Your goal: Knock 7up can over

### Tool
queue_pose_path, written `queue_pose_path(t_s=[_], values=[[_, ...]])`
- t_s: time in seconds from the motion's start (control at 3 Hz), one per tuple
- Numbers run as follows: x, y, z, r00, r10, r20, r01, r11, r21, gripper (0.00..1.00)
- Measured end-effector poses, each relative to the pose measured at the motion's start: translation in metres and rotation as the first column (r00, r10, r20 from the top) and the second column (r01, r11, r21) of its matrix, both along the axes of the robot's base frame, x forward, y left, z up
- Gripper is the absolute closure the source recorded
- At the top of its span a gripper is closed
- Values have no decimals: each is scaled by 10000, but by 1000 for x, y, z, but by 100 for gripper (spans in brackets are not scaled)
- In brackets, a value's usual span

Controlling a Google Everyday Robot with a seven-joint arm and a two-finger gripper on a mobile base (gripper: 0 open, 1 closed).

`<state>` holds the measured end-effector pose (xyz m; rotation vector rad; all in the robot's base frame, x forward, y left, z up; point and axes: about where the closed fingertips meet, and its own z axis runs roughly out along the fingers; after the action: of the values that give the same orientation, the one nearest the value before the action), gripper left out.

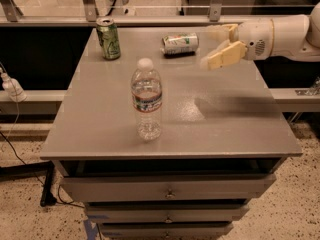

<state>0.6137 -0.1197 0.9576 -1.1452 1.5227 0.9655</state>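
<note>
The 7up can (180, 43), silver-white with green lettering, lies on its side near the back middle of the grey table (235, 129). My gripper (212, 46) hangs above the table just right of the can, a short gap away from it. Its two cream fingers (223, 57) are spread apart with nothing between them. The white arm reaches in from the right edge of the view.
A dark green can (108, 38) stands upright at the back left corner. A clear plastic water bottle (147, 105) stands upright left of centre, toward the front. Drawers sit below the tabletop. A rail runs behind the table.
</note>
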Motion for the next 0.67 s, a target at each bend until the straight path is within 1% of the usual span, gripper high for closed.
queue_pose_path(t_s=[0.33,0.67], values=[[4,-23,3,9991,-360,226,365,9991,-219,0],[14,-91,16,9891,-1216,828,1288,9879,-870,0]])
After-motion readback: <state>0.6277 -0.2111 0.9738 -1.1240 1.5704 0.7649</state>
